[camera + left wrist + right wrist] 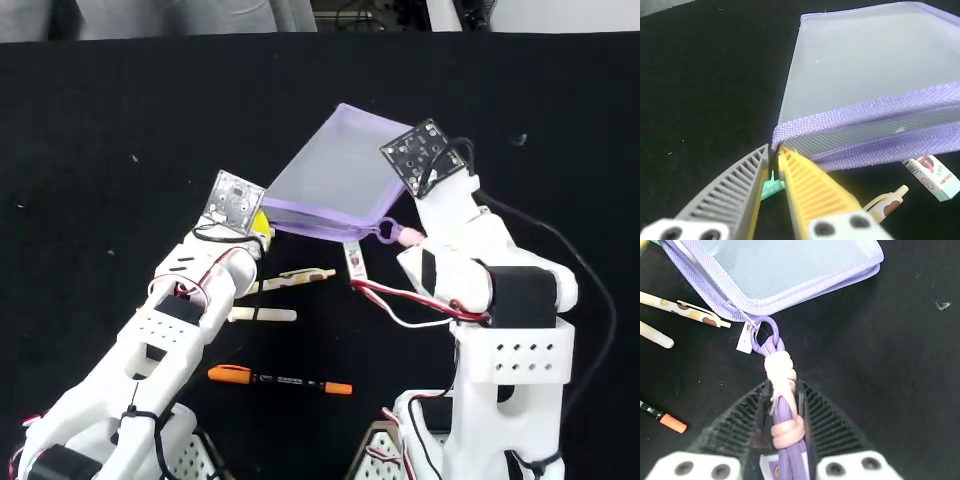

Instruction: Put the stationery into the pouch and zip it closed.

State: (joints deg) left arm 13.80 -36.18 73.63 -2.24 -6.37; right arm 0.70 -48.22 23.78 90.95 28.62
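Right hand (783, 386) tight on zip cord (780, 365), left hand (774, 148) pinching pouch (865, 65) corner (pens (295, 277), marker (280, 380) loose nearby)

Passing room on table (100, 120) beyond pouch (335, 175); pens (295, 278), marker (280, 380) cluttering the near side.

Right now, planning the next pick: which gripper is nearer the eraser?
Right. The right gripper, shut on the zipper cord, sits just beside the eraser; the left gripper pinches the pouch's other corner.
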